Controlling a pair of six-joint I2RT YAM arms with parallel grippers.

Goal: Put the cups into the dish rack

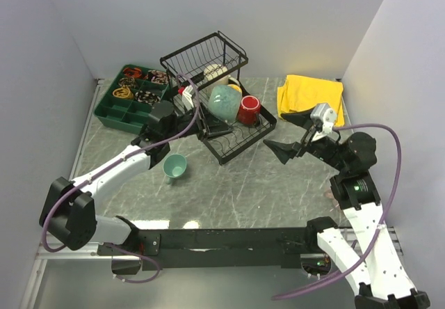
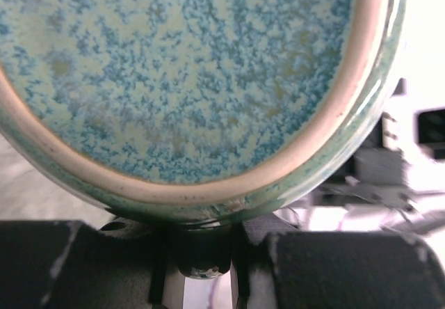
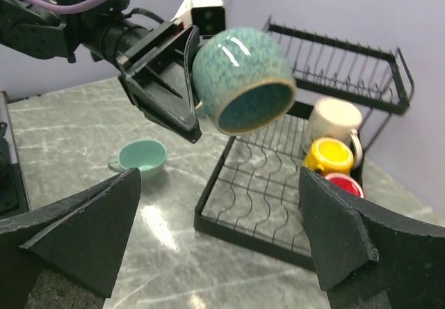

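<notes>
My left gripper [image 1: 206,111] is shut on the handle of the larger grey-green mug [image 1: 224,104], holding it on its side in the air above the flat tray of the black dish rack [image 1: 240,144]. In the left wrist view the mug's speckled underside [image 2: 188,72] fills the frame, with the handle between the fingers [image 2: 292,267]. The red mug [image 1: 249,108], yellow mug [image 3: 330,156] and cream mug [image 3: 334,121] sit in the rack. The small teal cup [image 1: 174,168] stands on the table left of the rack. My right gripper [image 1: 288,131] hangs open and empty to the right of the rack.
A green compartment tray [image 1: 111,111] with small items lies at the back left. A yellow cloth [image 1: 311,94] lies at the back right. The rack's raised basket [image 1: 205,55] stands behind the held mug. Walls close in the table on three sides.
</notes>
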